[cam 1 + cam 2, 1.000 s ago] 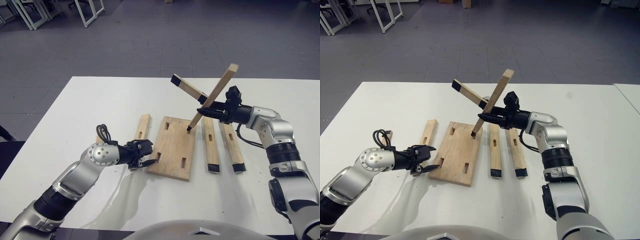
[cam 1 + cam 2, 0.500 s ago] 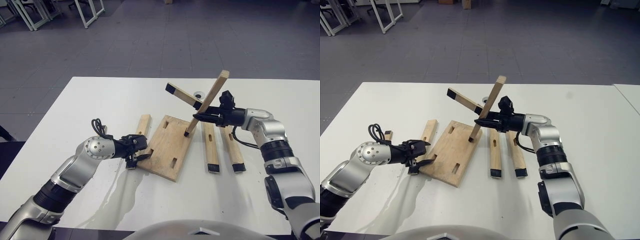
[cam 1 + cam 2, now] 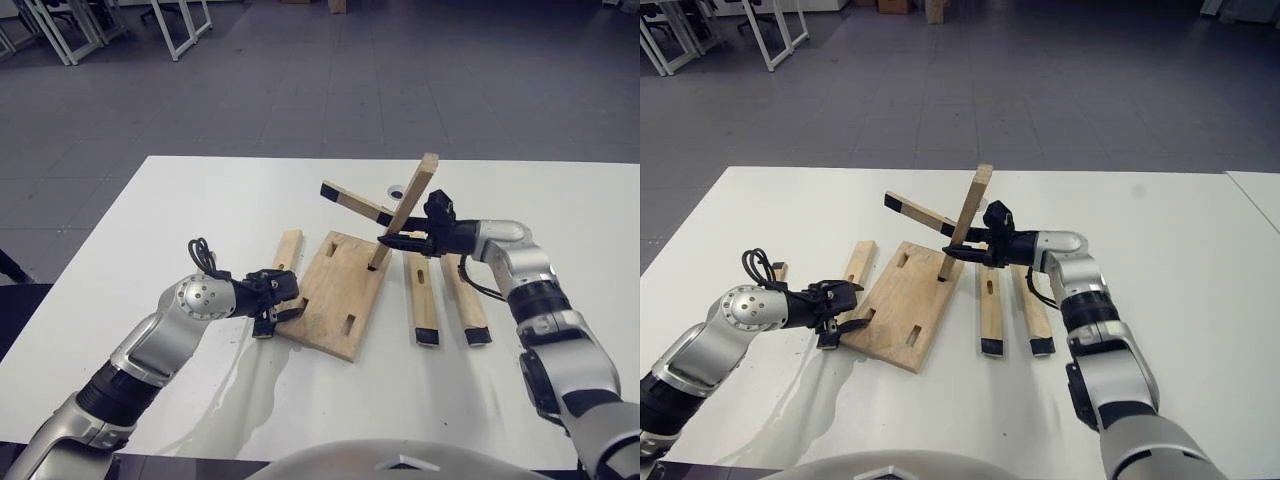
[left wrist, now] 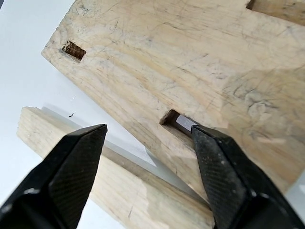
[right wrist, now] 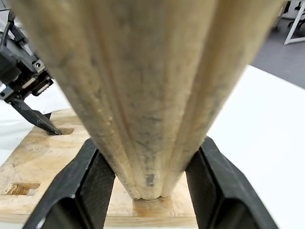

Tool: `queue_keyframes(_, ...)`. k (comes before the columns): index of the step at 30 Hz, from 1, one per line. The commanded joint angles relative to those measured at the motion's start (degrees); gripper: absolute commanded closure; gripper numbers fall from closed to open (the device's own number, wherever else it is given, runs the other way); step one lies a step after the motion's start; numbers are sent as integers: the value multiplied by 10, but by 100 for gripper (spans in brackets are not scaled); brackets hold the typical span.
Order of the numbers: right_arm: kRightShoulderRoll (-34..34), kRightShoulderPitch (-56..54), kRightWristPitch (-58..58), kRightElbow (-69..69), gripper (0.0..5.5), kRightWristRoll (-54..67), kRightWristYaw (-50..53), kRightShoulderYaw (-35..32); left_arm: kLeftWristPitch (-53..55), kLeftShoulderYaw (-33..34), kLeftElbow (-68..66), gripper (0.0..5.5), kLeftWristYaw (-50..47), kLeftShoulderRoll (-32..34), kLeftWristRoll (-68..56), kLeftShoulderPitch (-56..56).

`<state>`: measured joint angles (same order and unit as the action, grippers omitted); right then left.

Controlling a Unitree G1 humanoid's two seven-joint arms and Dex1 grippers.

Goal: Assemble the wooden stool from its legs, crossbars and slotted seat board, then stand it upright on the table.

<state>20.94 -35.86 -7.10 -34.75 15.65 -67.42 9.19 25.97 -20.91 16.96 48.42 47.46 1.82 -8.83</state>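
- Two flat, slotted strips (image 3: 423, 292) with black tips lie side by side on the smooth white table (image 3: 200, 200), just right of the seat board (image 3: 335, 285).
- Pale, scratched and rectangular, the seat board lies skewed on the table, with small oblong slots cut into it.
- Right gripper (image 3: 393, 240) is clenched on a square-edged leg (image 3: 408, 205) that tilts with its lower end in a far slot. A black-tipped bar (image 3: 350, 198) crosses it.
- Left gripper (image 4: 148, 130) is spread wide, one fingertip at an edge slot and the other above a plain strip (image 3: 287, 250).
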Motion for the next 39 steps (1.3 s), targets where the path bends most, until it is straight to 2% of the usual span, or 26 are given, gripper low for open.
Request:
queue_keyframes(1,6,103,-15,52,348,-48,41,34,18,-6,12,221,2,-9,2,31)
queue_keyframes(7,3,134,28,-6,348,-104,149,54,29,-4,20,221,-10,-34,8,29)
queue_keyframes(12,18,102,10,-88,348,-131,174,82,31,-5,20,221,-14,-44,12,30)
queue_keyframes(19,16,19,-84,-159,348,-83,117,84,30,-2,10,221,-16,-56,10,28)
queue_keyframes(31,-1,-16,-100,-251,348,-85,88,95,31,-2,4,221,-18,-65,14,28)
queue_keyframes(39,-3,1,-75,-233,348,-103,109,111,30,-5,2,221,-18,-70,17,25)
